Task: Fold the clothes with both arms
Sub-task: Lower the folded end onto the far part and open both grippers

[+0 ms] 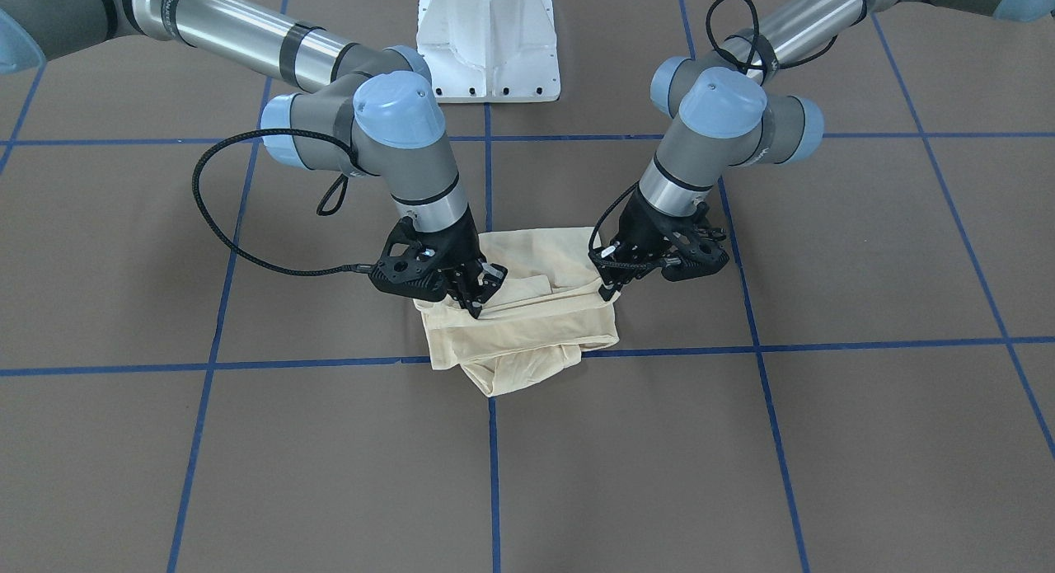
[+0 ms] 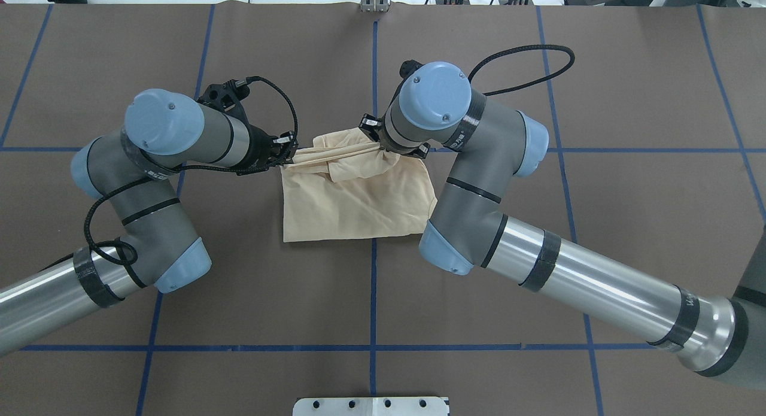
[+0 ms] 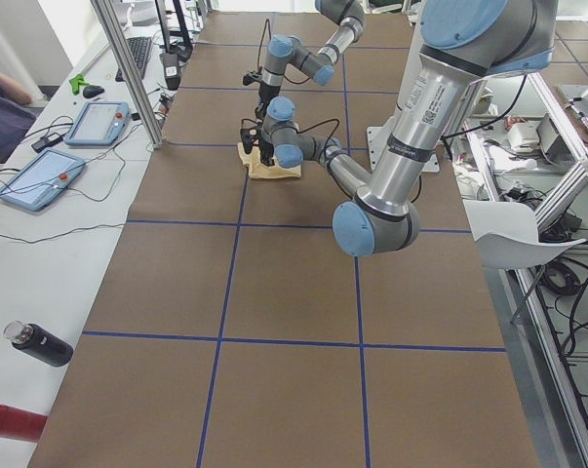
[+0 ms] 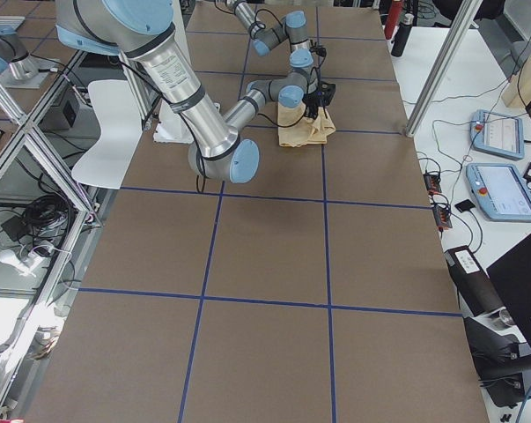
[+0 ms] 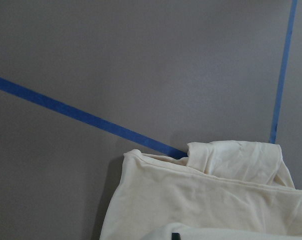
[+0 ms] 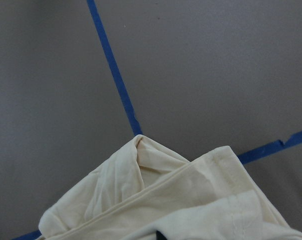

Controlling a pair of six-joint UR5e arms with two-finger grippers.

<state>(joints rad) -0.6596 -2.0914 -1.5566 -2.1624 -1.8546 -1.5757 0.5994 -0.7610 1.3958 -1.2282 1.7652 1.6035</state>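
With the part-folded T-shirt (image 1: pixel 527 330) lying in the middle of the table (image 1: pixel 824 441) and its opposite sides clamped in the left gripper (image 1: pixel 608 289) and right gripper (image 1: pixel 478 303), a fold is judged under way, for which an even, matched lift is needed.

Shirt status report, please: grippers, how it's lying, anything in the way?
Left gripper, right gripper: both shut on one taut fold of the shirt. Shirt bunched, partly folded, on the table. Nothing seen in the way.
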